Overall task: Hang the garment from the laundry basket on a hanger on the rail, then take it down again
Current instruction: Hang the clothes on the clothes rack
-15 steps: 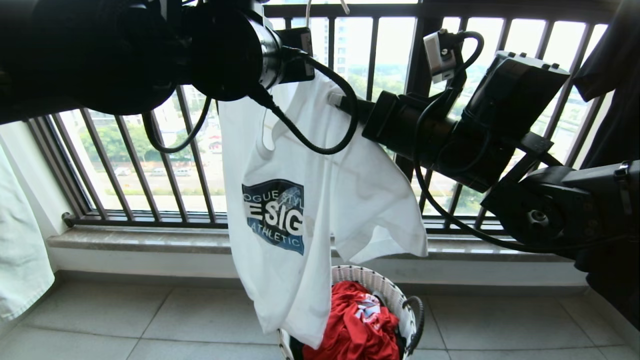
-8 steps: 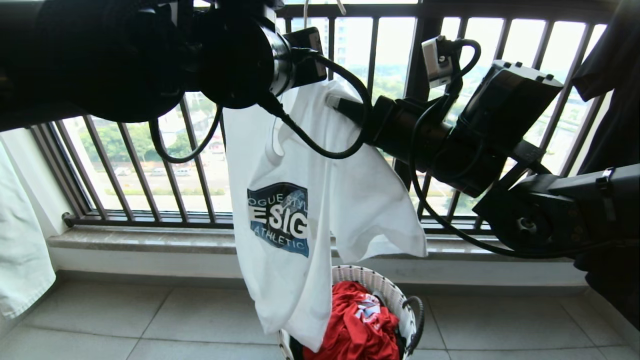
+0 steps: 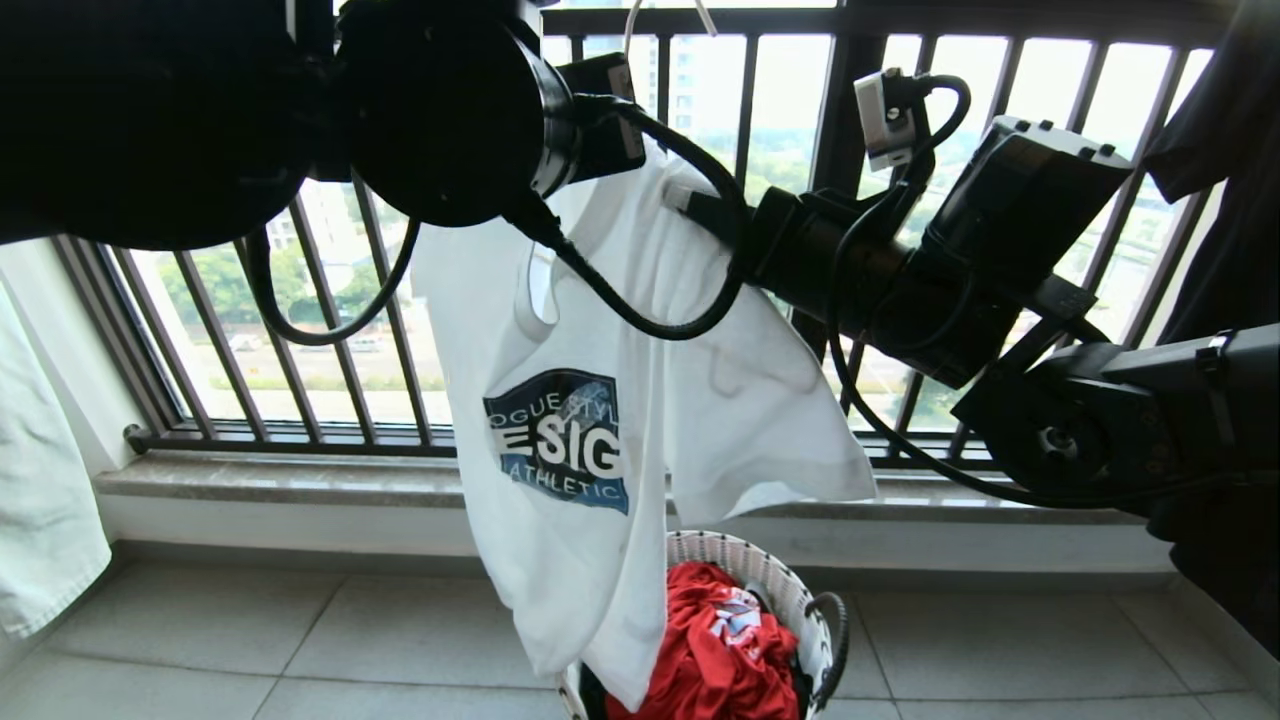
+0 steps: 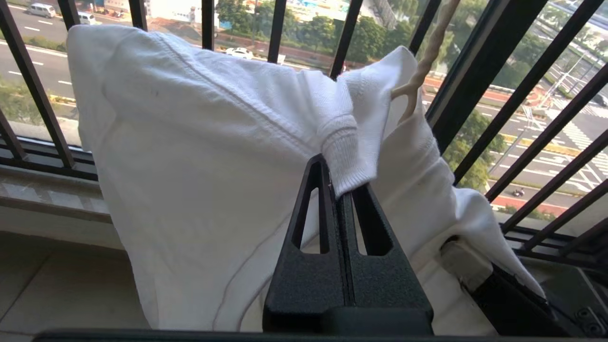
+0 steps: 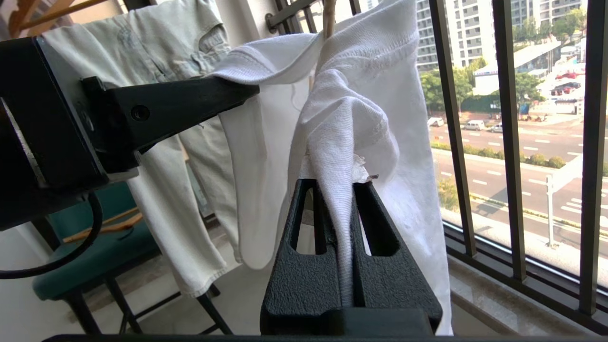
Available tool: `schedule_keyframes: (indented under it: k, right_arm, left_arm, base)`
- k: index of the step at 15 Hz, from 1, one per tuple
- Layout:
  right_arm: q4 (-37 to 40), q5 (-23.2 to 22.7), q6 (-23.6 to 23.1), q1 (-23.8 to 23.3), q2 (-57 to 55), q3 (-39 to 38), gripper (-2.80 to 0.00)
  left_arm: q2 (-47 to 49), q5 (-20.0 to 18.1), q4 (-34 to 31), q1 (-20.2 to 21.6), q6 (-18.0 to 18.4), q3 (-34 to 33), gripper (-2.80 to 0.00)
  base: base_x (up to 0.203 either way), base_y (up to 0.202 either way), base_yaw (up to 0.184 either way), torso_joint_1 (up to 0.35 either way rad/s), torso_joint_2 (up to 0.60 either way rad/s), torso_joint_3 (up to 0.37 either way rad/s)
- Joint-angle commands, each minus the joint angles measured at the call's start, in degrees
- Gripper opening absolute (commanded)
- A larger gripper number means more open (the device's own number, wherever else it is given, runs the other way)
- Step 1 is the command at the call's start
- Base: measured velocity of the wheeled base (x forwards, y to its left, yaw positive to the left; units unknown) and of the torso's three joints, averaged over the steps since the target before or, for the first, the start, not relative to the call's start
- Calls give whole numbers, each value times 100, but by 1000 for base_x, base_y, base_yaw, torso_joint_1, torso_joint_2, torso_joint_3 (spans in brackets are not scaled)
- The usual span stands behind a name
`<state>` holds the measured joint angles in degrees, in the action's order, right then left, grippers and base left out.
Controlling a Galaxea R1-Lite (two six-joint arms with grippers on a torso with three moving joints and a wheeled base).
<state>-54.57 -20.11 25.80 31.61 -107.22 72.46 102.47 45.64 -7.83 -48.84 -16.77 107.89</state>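
A: Two tools are on your white T-shirt [image 3: 600, 400], which hangs in the centre of the head view in front of the black railing [image 3: 330, 340]. The left tool [image 4: 343, 183] comes in from the upper left of that frame, the right tool [image 5: 339, 190] from the right.

B: What are they holding?

A: In the left wrist view you see the fingers [image 4: 316, 209] pressed together on the ribbed collar. In the right wrist view the fingers [image 5: 375, 223] are clamped on a bunched fold of the same white cloth. Both are narrow, each pinching fabric.

B: And the hanger?

A: You find its thin cream-white wire [image 4: 422, 61] rising out of the neck opening in the upper right of the left wrist view. Its hook [image 3: 665, 10] just shows at the top edge of the head view.

B: Where is the laundry basket?

A: At the bottom centre of the head view, on the tiled floor [image 3: 300, 650]. The basket [image 3: 760, 570] holds a red garment [image 3: 715, 650], and the T-shirt's lower hem hangs over the basket's left side.

B: Anything else?

A: You see a pale denim garment [image 5: 175, 118] hanging in the upper left of the right wrist view.
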Motion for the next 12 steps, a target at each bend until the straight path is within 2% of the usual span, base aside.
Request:
schedule_keyframes:
  k: [1,4,7,10,12]
  right_arm:
    - [43,-43,13,11,35,-4,-280]
    - [326,-63,22,129,152,-30,-280]
    - [386,-63,40,219,201,-68,-280]
    - [378,-69,48,232,289,-118,-280]
    - [359,-72,57,232,289,-127,-280]
  left_arm:
    - [100,22,4,-213,-11,32,-280]
    - [304,-19,27,-204,28,352,-280]
    - [357,-126,104,-157,243,373,-280]
    - [423,-152,519,-64,548,369,-280]
    - [405,-152,501,-73,570,364,-280]
  base:
    - [0,0,0,0,0,0]
    - [0,0,0,0,0,0]
    - [0,0,0,0,0,0]
    - [0,0,0,0,0,0]
    - [0,0,0,0,0,0]
